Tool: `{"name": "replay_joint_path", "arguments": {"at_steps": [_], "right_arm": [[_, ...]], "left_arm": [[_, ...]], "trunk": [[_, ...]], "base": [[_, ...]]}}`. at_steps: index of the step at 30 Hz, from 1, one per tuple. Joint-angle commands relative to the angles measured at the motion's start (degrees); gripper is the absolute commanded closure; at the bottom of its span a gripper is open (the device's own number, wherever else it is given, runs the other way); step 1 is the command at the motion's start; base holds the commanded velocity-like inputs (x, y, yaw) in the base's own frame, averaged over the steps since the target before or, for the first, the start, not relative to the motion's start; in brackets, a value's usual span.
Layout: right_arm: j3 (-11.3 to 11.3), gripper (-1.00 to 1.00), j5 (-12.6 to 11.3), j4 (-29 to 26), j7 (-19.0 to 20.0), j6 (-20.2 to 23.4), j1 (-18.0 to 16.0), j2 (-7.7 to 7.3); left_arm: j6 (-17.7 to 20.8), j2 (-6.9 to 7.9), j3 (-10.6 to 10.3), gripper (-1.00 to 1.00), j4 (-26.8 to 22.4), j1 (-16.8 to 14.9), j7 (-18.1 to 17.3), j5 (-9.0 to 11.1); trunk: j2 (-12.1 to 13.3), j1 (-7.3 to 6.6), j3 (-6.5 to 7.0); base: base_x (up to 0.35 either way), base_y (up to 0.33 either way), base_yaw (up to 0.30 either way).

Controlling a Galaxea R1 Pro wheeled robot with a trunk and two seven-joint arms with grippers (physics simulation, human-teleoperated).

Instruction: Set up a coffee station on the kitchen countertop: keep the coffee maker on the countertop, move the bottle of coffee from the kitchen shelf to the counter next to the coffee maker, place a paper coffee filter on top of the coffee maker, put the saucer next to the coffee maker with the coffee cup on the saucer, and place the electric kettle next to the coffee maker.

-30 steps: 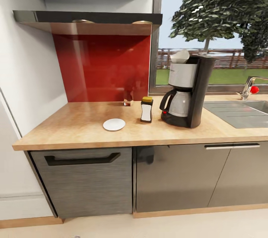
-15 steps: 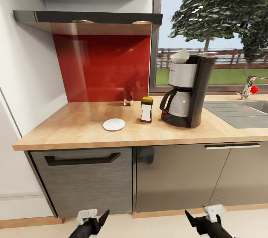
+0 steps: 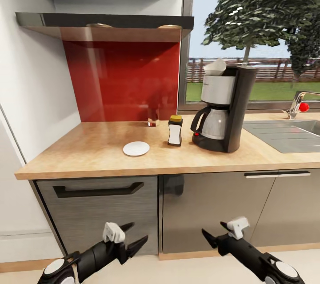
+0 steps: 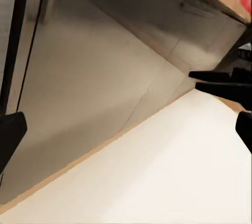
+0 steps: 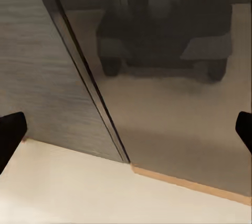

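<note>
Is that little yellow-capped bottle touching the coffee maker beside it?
Apart. In the head view, a strip of bare wooden countertop shows between the bottle of coffee and the coffee maker.

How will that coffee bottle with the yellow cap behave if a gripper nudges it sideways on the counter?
Probably tips rather than slides: the coffee bottle stands upright, tall and narrow on a small base. A high push looks riskier than a low one. If it falls toward the coffee maker, close beside it, that would likely stop it; toward the saucer there is open countertop.
</note>
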Motion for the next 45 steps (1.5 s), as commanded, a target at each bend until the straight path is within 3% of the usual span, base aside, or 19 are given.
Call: {"name": "replay_joint_path", "arguments": {"at_steps": [1,3,4,7,10,11,18,19,21,22,25,26,29,33,35,38,40,43,45], "right_arm": [[-0.04,-1.0,-0.71,-0.17,1.41,0.9,-0.32,-0.07],[-1.11,-1.0,-1.22,-0.37,7.45,4.2,-1.83,-0.32],[-5.96,-1.0,-1.42,-0.45,15.31,8.35,-4.45,-0.47],[-11.96,-1.0,-1.52,-0.48,25.11,15.31,-7.91,-0.57],[-14.46,-1.0,-1.55,-0.5,31.53,21.09,-11.82,-1.02],[-16.38,-1.0,-1.84,-0.5,34.64,28.96,-17.05,-1.97],[-17.42,-1.0,-2.62,-0.5,35.3,35.85,-26.63,-1.69],[-17.44,-1.0,-2.66,-0.48,34.91,37.68,-30.96,0.07],[-17.4,-1.0,-2.64,-0.46,33.93,38.39,-33.45,1.64],[-17.3,-1.0,-2.6,-0.36,32.19,38.86,-35.78,3.49],[-16.96,-1.0,-2.57,-0.04,28.27,39.29,-38.71,6.56],[-16.52,-1.0,-2.57,0.19,25.17,39.47,-40.33,8.74],[-15.28,-1.0,-2.57,1.03,18.97,39.63,-42.76,12.82],[-14.41,-1.0,-2.57,2.65,13.25,39.69,-44.01,16.52],[-13.99,-1.0,-2.56,5.41,7.3,39.64,-44.86,20.31],[-13.77,-1.0,-2.61,8.05,-0.51,39.52,-45.58,24.67],[-13.74,-1.0,-2.61,8.99,-2.82,39.42,-45.72,25.72],[-13.71,-1.0,-2.68,10.81,-4.72,39.27,-45.82,26.79],[-13.72,-1.0,-2.7,11.54,-5.1,39.15,-45.84,27.16]], "left_arm": [[0.97,0.07,0.89,-1.0,-0.27,-0.04,-1.68,0.6],[2.91,0.16,5.86,-1.0,-0.89,-0.02,-9.82,0.64],[8.46,-0.24,10.46,-1.0,-1.19,-0.04,-17.95,0.67],[14.26,-3.05,16.32,-1.0,-1.37,-0.05,-23.67,0.69],[17.25,-5.56,20.83,-1.0,-1.44,-0.07,-26.89,0.7],[21.87,-6.48,24.75,-1.0,-1.47,-0.46,-30.63,0.7],[28.94,-6.76,28.07,-1.0,-1.31,-7.33,-32.8,0.68],[33.66,-6.82,29.29,-1.0,-1.09,-11.54,-32.9,0.65],[36.54,-6.96,30.52,-1.0,-0.88,-14.56,-32.56,0.63],[38.89,-7.16,31.44,-1.0,-0.5,-17.53,-31.69,0.63],[41.43,-7.42,32.38,-1.0,0.88,-21.37,-29.38,0.62],[42.47,-7.66,32.74,-1.0,2.39,-23.59,-27.52,0.62],[43.59,-8.41,33.14,-1.0,6.97,-28.24,-24.35,0.61],[44.07,-8.82,33.38,-1.0,14.35,-32.21,-22.76,0.61],[44.26,-8.95,33.48,-1.0,21.6,-36.58,-22.11,0.61],[44.36,-8.88,34.18,-1.0,26.51,-39.77,-20.19,0.61],[44.37,-8.84,35.76,-1.0,27.29,-40.35,-16.86,0.61],[44.39,-8.33,40.36,-1.0,27.8,-40.76,-10.27,0.59],[44.39,-7.83,41.98,-1.0,27.82,-40.84,-8.86,0.6]], "trunk": [[-0.03,0.0,-0.05],[-0.03,0.0,-0.05],[-0.03,0.0,-0.05],[-0.03,0.0,-0.05],[-0.03,0.0,-0.05],[-0.03,0.0,-0.05],[-0.03,0.0,-0.05],[-0.03,0.0,-0.05],[-0.03,0.0,-0.05],[-0.03,0.0,-0.05],[-0.03,0.0,-0.05],[-0.03,0.0,-0.05],[-0.03,0.0,-0.05],[-0.03,0.0,-0.05],[-0.03,0.0,-0.05],[-0.03,0.0,-0.05],[-0.03,0.0,-0.05],[-0.03,0.0,-0.05],[-0.03,0.0,-0.05]], "base": [[0.0,0.0,0.0],[0.0,0.0,0.0],[0.0,0.0,0.0],[0.0,0.0,0.0],[0.0,0.0,0.0],[0.0,0.0,0.0],[0.0,0.0,0.0],[0.0,0.0,0.0],[0.0,0.0,0.0],[0.0,0.0,0.0],[0.0,0.0,0.0],[0.0,0.0,0.0],[0.0,0.0,0.0],[0.0,0.0,0.0],[0.0,0.0,0.0],[0.0,0.0,0.0],[0.0,0.0,0.0],[0.0,0.0,0.0],[0.0,0.0,0.0]]}}
